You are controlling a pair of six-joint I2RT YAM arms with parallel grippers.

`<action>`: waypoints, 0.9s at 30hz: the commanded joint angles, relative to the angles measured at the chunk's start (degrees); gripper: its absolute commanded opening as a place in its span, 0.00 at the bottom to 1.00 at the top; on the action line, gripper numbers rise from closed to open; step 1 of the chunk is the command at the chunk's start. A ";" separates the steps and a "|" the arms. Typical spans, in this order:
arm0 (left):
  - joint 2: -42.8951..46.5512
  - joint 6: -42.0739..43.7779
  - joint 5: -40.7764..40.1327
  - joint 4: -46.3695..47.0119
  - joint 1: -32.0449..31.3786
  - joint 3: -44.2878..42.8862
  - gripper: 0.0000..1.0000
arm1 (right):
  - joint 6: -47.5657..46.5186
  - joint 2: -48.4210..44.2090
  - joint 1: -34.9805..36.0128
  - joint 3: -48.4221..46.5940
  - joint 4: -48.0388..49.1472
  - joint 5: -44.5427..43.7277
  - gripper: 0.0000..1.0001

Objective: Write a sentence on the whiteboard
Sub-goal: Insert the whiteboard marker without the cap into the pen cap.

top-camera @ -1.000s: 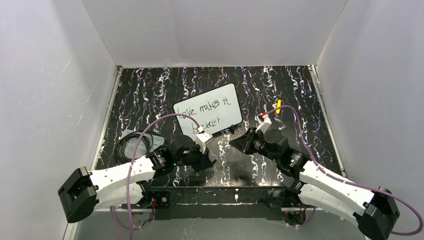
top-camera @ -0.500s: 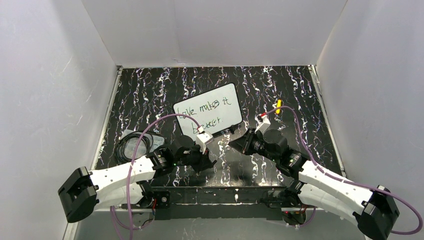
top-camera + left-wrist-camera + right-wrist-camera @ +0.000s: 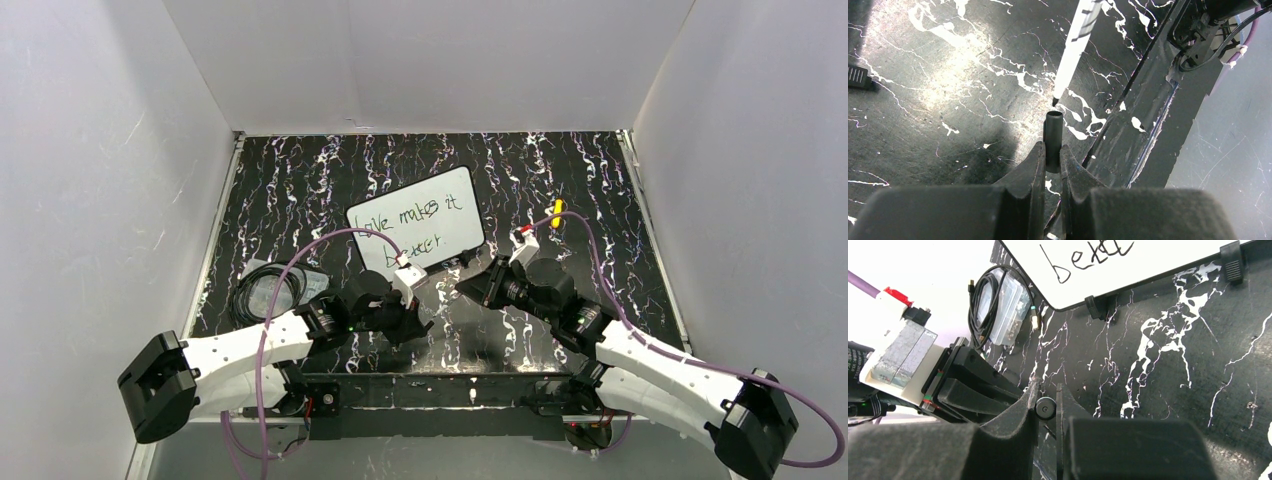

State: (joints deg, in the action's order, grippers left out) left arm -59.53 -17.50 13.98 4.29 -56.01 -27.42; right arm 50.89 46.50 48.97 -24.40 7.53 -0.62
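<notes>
The whiteboard lies tilted at the table's middle with green handwriting "love makes it better"; its lower edge shows in the right wrist view. My left gripper is shut on a black pen cap, open end facing out. My right gripper is shut on a white marker pen; only its round black end shows there. The pen's tip sits just off the cap's mouth, apart from it. In the top view the left gripper and right gripper face each other in front of the board.
A coiled black cable on a clear plastic box lies at the left, also in the right wrist view. A small yellow object lies right of the board. The black front rail runs along the near edge.
My right gripper has edged slightly left toward the left gripper with the pen. The left arm has barely moved.
</notes>
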 commanded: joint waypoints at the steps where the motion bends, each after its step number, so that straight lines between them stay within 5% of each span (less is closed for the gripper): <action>1: 0.59 1.06 0.10 0.63 -0.31 -1.06 0.00 | 0.25 0.63 -0.02 0.58 3.18 2.23 0.01; 27: 1.71 0.99 -0.45 1.07 -0.25 -1.13 0.00 | 0.58 1.96 -0.02 0.93 4.32 3.82 0.01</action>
State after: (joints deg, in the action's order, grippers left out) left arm -59.22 -17.50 13.93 4.60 -56.01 -27.42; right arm 51.09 48.12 48.97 -23.75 8.62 2.26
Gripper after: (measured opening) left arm 0.076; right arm 0.188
